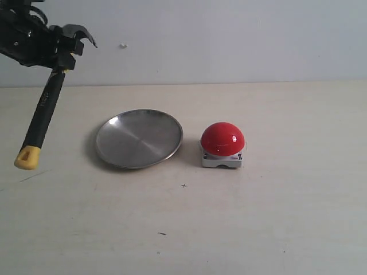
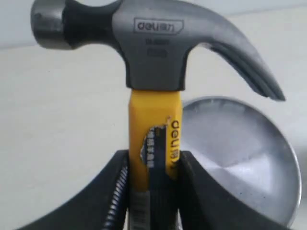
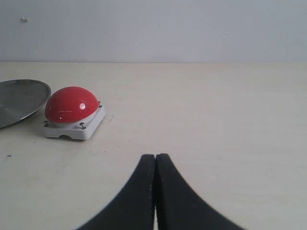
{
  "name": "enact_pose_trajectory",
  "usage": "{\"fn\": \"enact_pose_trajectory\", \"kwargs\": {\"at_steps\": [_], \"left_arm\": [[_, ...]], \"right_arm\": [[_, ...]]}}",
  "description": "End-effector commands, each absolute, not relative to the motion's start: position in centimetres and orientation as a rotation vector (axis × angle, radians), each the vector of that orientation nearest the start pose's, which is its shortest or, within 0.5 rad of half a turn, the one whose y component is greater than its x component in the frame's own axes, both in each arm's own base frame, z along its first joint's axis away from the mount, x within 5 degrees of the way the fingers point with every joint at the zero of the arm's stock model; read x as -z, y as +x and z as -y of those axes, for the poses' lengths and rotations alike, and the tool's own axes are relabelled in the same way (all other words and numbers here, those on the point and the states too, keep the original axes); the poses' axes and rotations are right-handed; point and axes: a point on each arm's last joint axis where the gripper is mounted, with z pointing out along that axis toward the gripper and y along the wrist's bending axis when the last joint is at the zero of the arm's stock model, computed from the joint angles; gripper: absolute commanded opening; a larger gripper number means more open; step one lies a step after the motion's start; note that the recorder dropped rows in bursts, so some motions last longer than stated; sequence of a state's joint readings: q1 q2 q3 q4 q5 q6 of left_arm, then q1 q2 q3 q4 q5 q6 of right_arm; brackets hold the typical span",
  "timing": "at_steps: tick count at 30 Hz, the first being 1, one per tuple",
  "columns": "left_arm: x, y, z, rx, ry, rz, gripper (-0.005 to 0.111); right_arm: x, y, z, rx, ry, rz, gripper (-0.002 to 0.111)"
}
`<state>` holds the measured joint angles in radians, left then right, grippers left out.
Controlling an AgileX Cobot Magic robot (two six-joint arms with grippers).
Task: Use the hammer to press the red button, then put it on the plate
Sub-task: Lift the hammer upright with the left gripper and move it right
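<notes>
My left gripper (image 1: 62, 52) is shut on the hammer (image 1: 43, 112) just below its head, holding it high at the far left. The black handle hangs down with its yellow butt toward the table. In the left wrist view the yellow neck of the hammer (image 2: 153, 120) sits clamped in the left gripper (image 2: 153, 160), the steel head beyond. The plate (image 1: 139, 138) lies on the table right of the hammer, with the red button (image 1: 223, 139) to its right. My right gripper (image 3: 155, 157) is shut and empty, apart from the red button (image 3: 72, 104).
The tabletop (image 1: 275, 217) is pale wood with a few small dark marks. A white wall (image 1: 229, 34) runs along its far edge. The plate rim (image 3: 21, 98) shows beside the button in the right wrist view, and the plate (image 2: 240, 153) lies under the hammer claw.
</notes>
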<state>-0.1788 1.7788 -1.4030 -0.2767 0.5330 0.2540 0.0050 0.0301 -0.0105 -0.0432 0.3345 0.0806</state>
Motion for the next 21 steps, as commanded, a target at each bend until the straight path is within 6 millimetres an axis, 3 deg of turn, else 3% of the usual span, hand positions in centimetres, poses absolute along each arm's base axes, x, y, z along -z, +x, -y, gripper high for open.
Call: {"fn": "enact_pose_trajectory", "kwargs": {"at_steps": [1,8,14,17,21], "left_arm": [[-28.6,36.1,8.3,0.250,0.191,-2.163,0.000],[-27.0,31.8,9.1,0.202,0.209,-2.001,0.000],[-27.7,30.2,12.6,0.257,0.316,-1.886,0.000],[-27.8,29.7,13.6,0.280,0.345,-1.873,0.000],[-27.9,29.7,13.9,0.344,0.268,-1.876,0.000]], "right_arm": [[-18.5,5.5,0.1,-0.013,0.035,-1.826,0.000],[-18.5,5.5,0.1,-0.013,0.035,-1.826,0.000],[-18.5,5.5,0.1,-0.011,0.033,-1.823,0.000],[-19.3,5.7,0.1,0.012,0.007,-1.735,0.000],[-21.6,5.8,0.0,-0.315,0.285,-1.457,0.000]]}}
